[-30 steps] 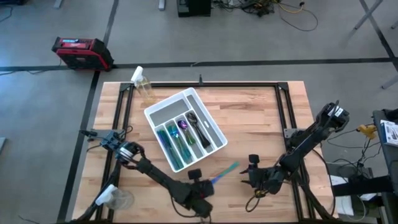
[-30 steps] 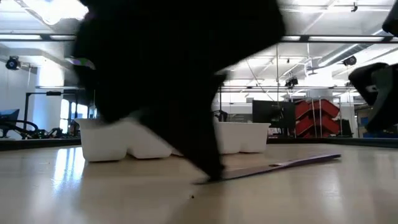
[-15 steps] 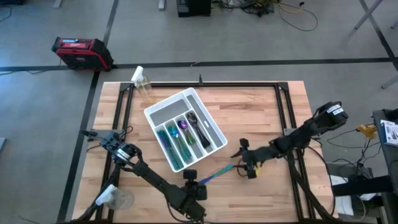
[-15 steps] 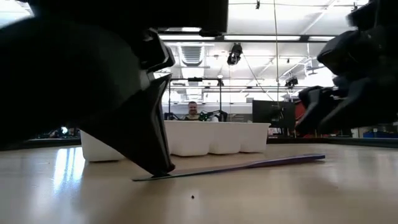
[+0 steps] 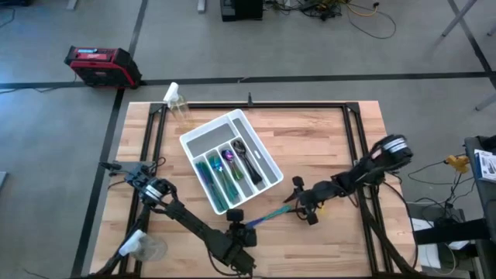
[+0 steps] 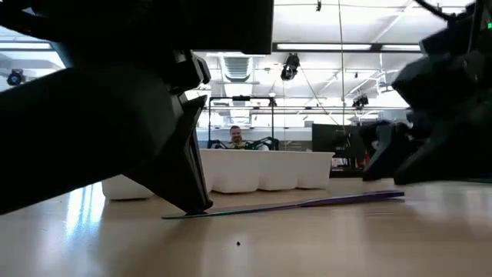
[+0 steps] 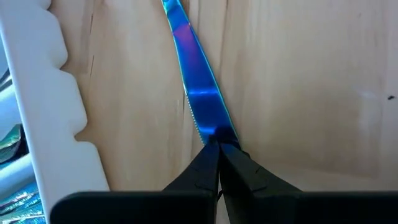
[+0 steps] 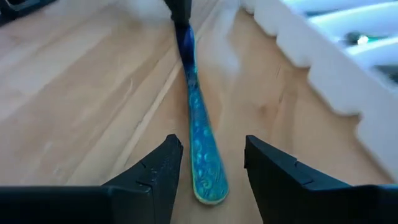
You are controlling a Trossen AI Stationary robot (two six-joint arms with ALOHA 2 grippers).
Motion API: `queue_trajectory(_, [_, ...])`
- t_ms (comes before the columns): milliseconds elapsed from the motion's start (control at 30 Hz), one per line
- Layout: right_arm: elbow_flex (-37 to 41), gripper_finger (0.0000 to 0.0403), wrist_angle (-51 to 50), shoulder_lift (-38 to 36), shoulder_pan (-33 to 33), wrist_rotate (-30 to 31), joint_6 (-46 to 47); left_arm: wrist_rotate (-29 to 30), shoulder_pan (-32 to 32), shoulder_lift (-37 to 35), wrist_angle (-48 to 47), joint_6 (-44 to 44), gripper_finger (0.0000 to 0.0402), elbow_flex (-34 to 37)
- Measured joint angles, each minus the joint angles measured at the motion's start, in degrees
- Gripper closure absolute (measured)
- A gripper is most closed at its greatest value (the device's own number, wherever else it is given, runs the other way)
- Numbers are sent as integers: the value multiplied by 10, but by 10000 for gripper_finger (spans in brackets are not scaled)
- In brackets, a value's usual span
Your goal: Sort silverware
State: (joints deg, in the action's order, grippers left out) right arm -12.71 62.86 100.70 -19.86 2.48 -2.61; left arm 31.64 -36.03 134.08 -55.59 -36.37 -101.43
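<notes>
Knife (image 7: 198,93) bears no readable writing; left gripper (image 7: 217,149) pinches its blade.

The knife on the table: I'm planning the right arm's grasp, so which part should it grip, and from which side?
Probably the handle end. The knife lies flat on the table, its blade tip already pinched by the left gripper. The rounded handle points at the open right gripper, whose fingers straddle it. Come in along the handle's length and close across its narrow width.
</notes>
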Motion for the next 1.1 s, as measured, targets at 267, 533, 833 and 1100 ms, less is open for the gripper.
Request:
queue_trajectory(267, [-6, 244, 136, 153, 0, -7, 38, 3, 0, 0, 1, -31, 401, 0])
queue_trajectory(533, [-14, 346, 171, 195, -2, -13, 40, 23, 0, 1, -1, -34, 401, 2])
queue_trajectory(833, [-14, 352, 171, 195, -41, 50, 15, 105, 14, 0, 178, 14, 402, -32])
queue_trajectory(1100, [-14, 353, 168, 195, -89, 105, 22, 72, 70, 1, 248, 72, 389, -34])
